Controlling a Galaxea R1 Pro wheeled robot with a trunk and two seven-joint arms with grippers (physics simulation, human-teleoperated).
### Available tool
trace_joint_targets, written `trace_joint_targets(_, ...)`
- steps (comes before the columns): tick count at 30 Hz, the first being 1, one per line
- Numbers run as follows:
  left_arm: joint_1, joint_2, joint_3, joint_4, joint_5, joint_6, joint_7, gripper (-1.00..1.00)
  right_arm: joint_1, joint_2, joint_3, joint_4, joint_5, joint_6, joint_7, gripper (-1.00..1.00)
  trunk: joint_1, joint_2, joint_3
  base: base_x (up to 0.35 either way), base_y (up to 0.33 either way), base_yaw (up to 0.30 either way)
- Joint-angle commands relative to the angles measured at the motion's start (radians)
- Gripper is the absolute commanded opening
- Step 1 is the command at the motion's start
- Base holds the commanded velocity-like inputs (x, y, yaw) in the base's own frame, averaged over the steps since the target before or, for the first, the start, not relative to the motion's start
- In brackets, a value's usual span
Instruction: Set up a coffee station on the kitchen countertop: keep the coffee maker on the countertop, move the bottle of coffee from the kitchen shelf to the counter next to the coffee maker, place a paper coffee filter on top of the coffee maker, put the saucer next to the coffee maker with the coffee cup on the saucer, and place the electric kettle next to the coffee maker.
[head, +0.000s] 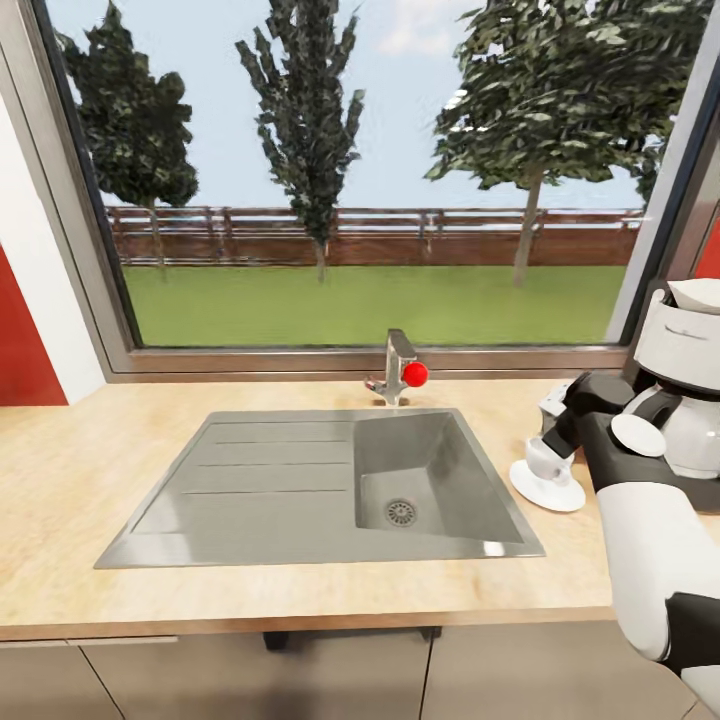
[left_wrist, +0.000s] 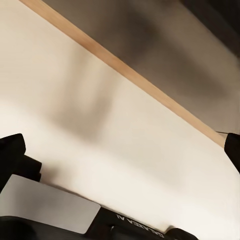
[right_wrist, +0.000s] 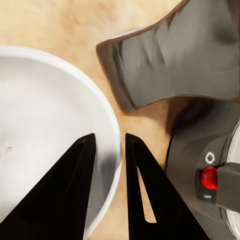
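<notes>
The head camera looks forward and down over the table (head: 300, 600) toward the window (head: 370, 170). The right wrist camera sits close above the cup (right_wrist: 45, 125), which both share. The left wrist camera faces a pale surface.

The right arm (head: 650, 540) wears glossy white shells with black joint sections and a round white cap at the wrist. Its hand (right_wrist: 107, 150) has two flat black tapering fingers (right_wrist: 67, 195). The left hand body (left_wrist: 55, 212) is black with a pale grey plate and white lettering.
</notes>
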Motion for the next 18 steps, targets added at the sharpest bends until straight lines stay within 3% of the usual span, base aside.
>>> trace_joint_targets(1, -0.001, 0.000, 0.008, 0.002, -0.004, -0.002, -0.005, 1.00, -0.001, -0.001, -0.001, 0.004, 0.005, 0.007, 0.011, -1.00, 0.000, -0.001, -0.001, 0.000, -0.075, 0.000)
trace_joint_targets(18, -0.001, 0.000, 0.010, 0.002, -0.004, -0.002, -0.005, 1.00, -0.001, -0.002, -0.001, 0.014, 0.006, 0.007, 0.010, -1.00, 0.000, -0.001, -0.001, 0.000, -0.097, 0.000)
